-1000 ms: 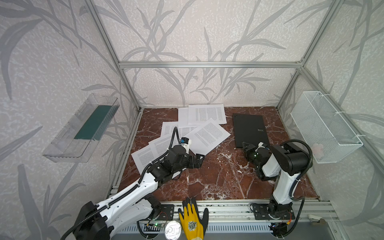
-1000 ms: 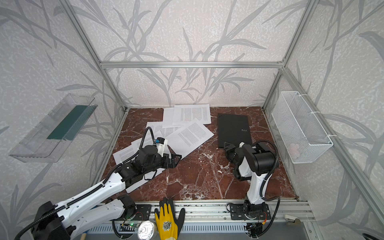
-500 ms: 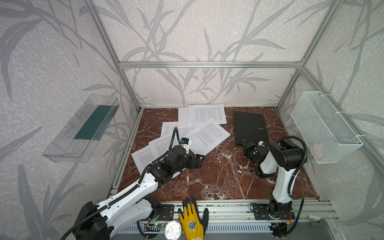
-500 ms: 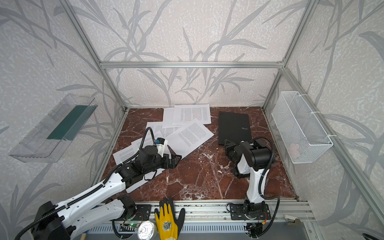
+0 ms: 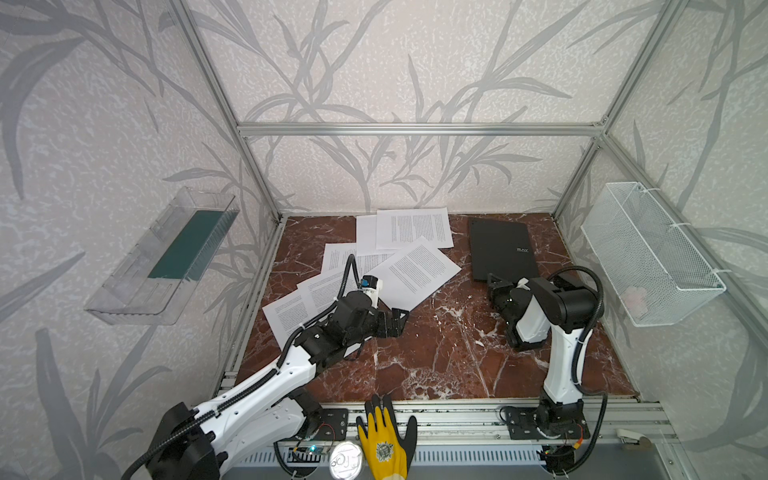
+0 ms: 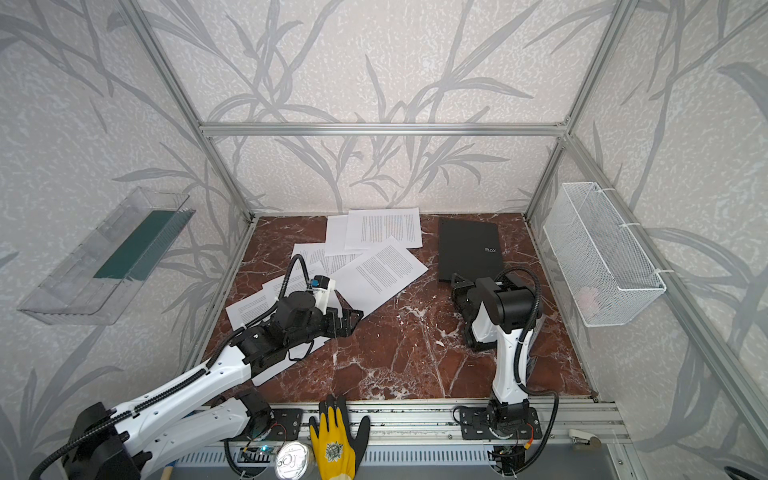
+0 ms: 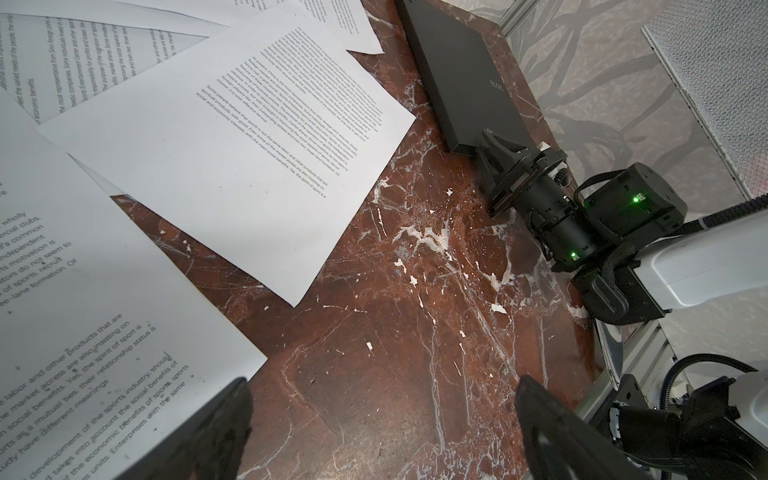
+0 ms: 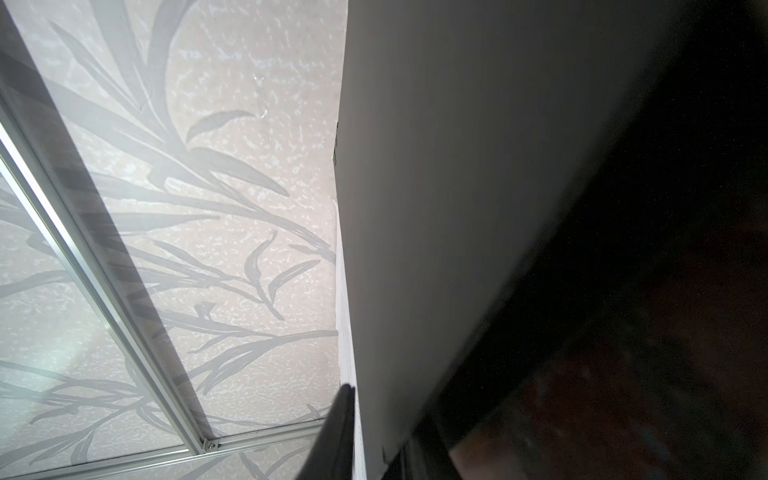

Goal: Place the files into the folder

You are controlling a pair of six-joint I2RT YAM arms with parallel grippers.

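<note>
black folder (image 5: 500, 249), white files (image 5: 415, 272), red-marbled table (image 5: 436, 353)

The whole desk (image 5: 415, 365) is overlooked from above its front edge in both top views. The files (image 7: 232, 137) and folder (image 7: 469, 79) are seen from above by the left wrist camera, the folder very closely by the right.

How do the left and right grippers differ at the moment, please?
The left gripper stands wide open with nothing in it; the right gripper is closed narrowly on the near edge of the folder. The left gripper sits by the files; the right gripper is at the folder. Both are black, the right one low over the table.
</note>
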